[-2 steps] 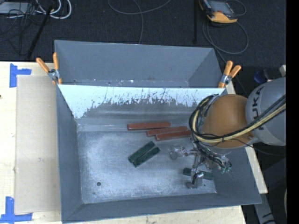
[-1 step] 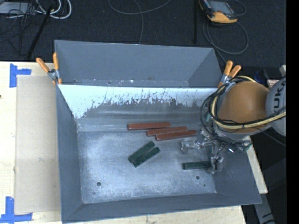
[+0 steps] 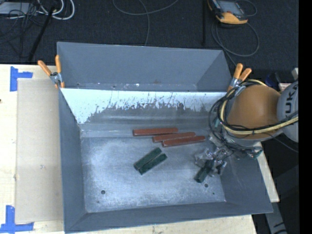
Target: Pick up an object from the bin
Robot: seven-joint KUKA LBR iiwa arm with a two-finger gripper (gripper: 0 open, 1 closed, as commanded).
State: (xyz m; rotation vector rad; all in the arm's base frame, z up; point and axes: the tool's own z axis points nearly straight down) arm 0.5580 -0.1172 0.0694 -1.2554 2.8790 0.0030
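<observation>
Brown sticks (image 3: 168,136), three; dark blocks (image 3: 150,161), two.

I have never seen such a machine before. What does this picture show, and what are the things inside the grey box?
The picture is taken by one camera that looks down from above, somewhat from the side. The grey box is a metal bin with sloping walls. From the right a robot arm reaches in; the round orange cover and the cables belong to it. At its end is the gripper, the part that grasps things. Its job is to pick up one thing from the bin. On the floor lie three reddish-brown sticks side by side, and in front of them two dark green blocks. A small dark piece lies directly at the gripper; whether it is already held, I cannot tell.
</observation>
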